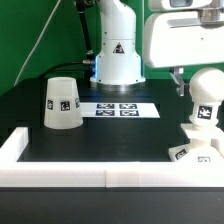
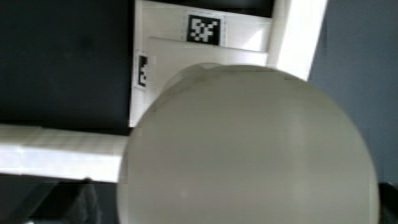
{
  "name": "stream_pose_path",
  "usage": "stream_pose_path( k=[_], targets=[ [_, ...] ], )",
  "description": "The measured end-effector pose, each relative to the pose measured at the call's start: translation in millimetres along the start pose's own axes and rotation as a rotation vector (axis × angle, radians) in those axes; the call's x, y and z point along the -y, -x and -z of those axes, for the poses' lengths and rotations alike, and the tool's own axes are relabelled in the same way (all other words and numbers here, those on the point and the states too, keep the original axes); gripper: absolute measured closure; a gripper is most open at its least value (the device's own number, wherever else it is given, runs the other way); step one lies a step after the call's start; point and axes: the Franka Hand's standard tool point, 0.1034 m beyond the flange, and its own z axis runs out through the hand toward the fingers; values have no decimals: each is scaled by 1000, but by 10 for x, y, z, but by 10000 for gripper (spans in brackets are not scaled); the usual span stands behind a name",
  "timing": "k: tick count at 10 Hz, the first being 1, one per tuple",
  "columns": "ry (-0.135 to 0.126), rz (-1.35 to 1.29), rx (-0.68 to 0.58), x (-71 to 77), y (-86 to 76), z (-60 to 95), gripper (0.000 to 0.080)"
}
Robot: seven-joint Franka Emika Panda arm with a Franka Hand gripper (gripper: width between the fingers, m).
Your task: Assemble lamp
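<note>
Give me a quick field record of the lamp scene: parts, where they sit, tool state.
shade: upright, narrow end up, on the exterior view's left, apart from the other parts
bulb: upright on the base, on the exterior view's right
base: flat, under the bulb
marker board: flat, between shade and bulb
tool: at the bulb's head; open
</note>
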Motion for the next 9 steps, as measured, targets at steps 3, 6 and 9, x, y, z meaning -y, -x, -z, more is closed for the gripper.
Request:
stream_pose_path(
  k=[3,6,9],
  targets=[
    [14,270,2,9,-2,-8,100],
    [21,551,18,-14,22,-30,100],
    [20,694,23,-62,41,-42,100]
  ],
)
